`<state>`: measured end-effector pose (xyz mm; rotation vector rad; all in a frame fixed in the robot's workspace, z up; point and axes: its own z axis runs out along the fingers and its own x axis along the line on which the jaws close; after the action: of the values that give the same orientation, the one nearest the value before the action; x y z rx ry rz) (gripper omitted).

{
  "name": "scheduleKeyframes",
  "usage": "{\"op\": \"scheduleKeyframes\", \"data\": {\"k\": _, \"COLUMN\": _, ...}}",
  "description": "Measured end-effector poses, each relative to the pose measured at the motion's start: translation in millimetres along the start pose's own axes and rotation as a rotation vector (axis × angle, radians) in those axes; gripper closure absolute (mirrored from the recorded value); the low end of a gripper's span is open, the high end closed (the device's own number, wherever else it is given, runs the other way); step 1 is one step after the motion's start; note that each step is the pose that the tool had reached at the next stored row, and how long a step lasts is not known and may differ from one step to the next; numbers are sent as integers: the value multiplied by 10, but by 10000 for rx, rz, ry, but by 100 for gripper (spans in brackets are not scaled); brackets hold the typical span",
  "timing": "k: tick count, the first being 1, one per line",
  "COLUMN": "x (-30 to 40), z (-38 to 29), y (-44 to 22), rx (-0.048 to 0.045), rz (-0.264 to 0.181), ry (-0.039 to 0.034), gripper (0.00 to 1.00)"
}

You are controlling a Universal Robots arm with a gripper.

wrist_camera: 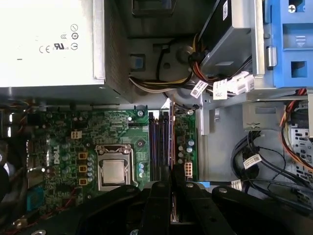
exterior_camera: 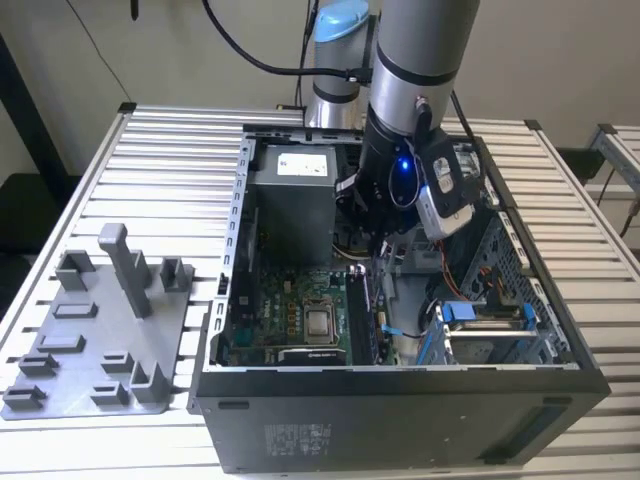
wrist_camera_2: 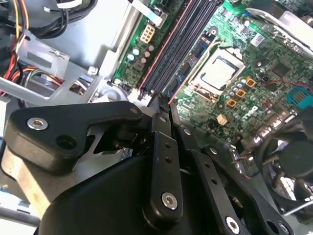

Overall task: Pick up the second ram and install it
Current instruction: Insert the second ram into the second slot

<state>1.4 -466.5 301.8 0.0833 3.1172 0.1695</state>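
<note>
Black-fingered gripper (wrist_camera_2: 164, 102) is pinched shut on the dark blue-green ram stick (wrist_camera: 171, 142) above black memory slots (wrist_camera: 159, 142); seating judged underway, square alignment needed.

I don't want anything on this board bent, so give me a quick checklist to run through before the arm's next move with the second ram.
1. Is the gripper over the memory slots? Ok in both wrist views.
2. Is the second ram held in the gripper? Cannot tell.
3. Is the target slot free? Cannot tell; the slots are dark from here.
4. Are the cable connectors off the slots? Ok, they lie beside the blue drive bracket.
5. Is the computer case open, with the arm reaching in from above? Ok in the exterior view.
</note>
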Motion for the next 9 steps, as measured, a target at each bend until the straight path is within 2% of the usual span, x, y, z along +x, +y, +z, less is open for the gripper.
{"op": "scheduleKeyframes", "data": {"k": 9, "x": 51, "z": 161, "y": -20, "rx": 0, "rz": -1, "ry": 0, "gripper": 86}}
